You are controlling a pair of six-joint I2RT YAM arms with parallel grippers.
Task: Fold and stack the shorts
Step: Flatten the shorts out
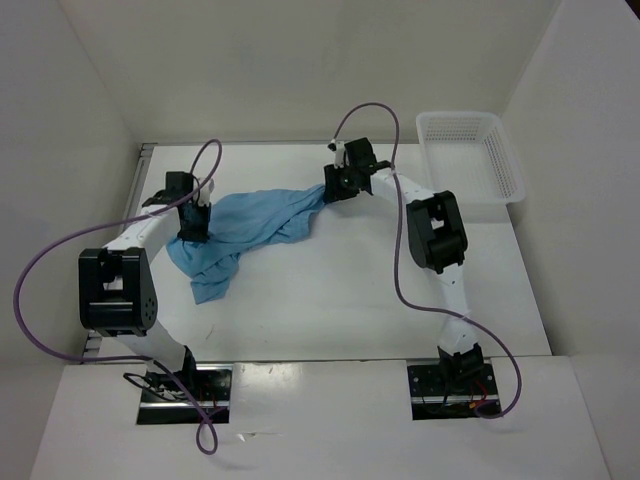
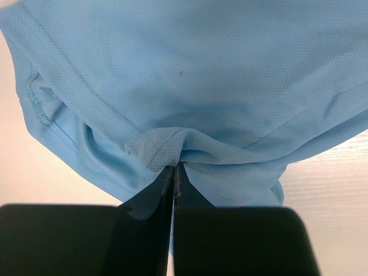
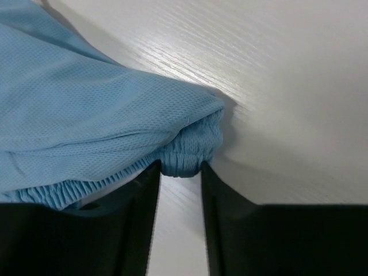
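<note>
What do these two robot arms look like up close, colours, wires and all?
The left arm and right arm are slim white tubes joined by chunky black box-shaped joints. A loose purple cable loops along each. The left tool and right tool are black, each with two flat tapering fingers. No readable markings show.

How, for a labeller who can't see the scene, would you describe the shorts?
On the white table, look left of centre. The shorts are the crumpled sky-blue fabric lying there. They are the only soft, coloured thing; the basket at the far right corner is white rigid lattice.
</note>
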